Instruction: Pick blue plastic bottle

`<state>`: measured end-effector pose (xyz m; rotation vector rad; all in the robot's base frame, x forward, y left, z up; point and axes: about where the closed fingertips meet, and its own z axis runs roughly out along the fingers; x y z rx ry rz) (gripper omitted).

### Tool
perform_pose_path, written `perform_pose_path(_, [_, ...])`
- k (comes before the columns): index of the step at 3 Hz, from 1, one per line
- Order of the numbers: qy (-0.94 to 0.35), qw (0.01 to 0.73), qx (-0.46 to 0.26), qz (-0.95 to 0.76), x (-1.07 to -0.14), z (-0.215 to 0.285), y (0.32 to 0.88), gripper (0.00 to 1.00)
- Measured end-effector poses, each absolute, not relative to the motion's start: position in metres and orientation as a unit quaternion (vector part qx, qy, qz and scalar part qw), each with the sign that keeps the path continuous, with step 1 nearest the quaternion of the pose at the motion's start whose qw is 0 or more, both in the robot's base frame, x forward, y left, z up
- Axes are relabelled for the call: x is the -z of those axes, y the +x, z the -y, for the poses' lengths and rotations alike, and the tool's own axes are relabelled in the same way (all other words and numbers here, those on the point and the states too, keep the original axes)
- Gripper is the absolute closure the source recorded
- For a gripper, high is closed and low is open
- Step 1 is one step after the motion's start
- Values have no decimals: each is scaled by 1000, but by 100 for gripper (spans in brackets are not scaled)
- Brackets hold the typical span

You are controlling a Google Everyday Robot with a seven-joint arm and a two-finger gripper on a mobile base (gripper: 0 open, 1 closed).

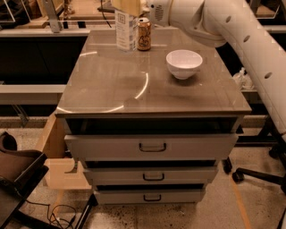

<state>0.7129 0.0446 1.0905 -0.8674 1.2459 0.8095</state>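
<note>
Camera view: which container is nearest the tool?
The blue plastic bottle, left of the gold can; the tool sits at its top. The white bowl stands apart.

Gold can (pixel 143 34) and white bowl (pixel 184 63) stand on cabinet (pixel 134 91).
</note>
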Motion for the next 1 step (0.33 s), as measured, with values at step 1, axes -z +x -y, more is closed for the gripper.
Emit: perform_pose_path(1, [-394,639,-363,-552,-1102,-24,713,100])
